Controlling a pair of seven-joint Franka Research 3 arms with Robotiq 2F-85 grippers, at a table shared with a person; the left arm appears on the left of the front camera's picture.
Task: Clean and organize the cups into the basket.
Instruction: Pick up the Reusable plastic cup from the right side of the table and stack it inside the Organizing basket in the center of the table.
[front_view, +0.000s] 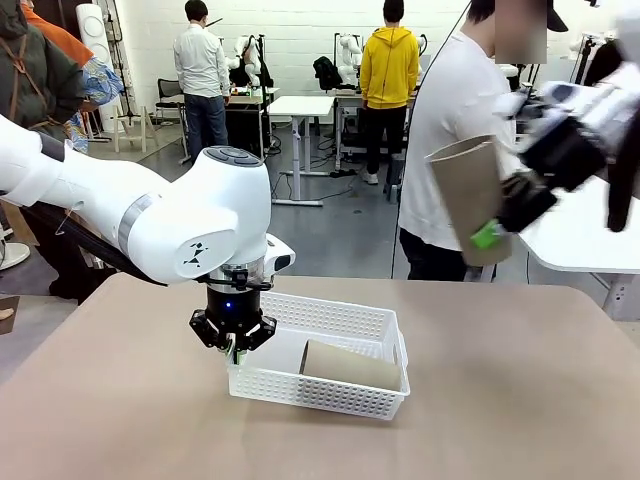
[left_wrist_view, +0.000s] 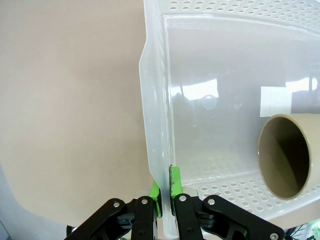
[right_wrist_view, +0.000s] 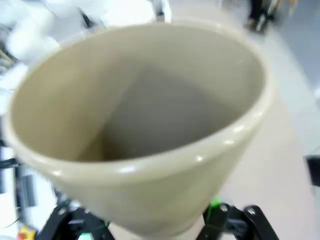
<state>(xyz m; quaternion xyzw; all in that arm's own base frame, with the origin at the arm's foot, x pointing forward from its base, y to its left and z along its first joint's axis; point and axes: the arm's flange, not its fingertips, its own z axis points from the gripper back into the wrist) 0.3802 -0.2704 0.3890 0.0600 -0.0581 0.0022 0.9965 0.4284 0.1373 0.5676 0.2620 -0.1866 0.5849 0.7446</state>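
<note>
Left gripper (front_view: 233, 350): shut narrow on the near left corner of the basket (front_view: 340, 310), green pads pinching the thin plastic wall from both sides; I judge it is steadying the basket.
Basket: on the table (front_view: 520, 400), left of the middle, long side running left to right.
Lying cup (front_view: 350, 365): tan, on its side in the basket along the near wall, mouth toward the left gripper, long axis parallel to the basket's long side.
Free room: the far strip of the basket floor, behind the lying cup.
Raised cup (front_view: 470, 195): tan, high above the right of the table, mouth up and slightly tilted, in front of the person.
Right gripper (front_view: 490, 232): jaws fairly wide, clamped around the raised cup's lower part.
Key relation: the basket lies down and to the left of the raised cup; the right arm carries it, so the move is its own, probably a descent toward the far strip.
</note>
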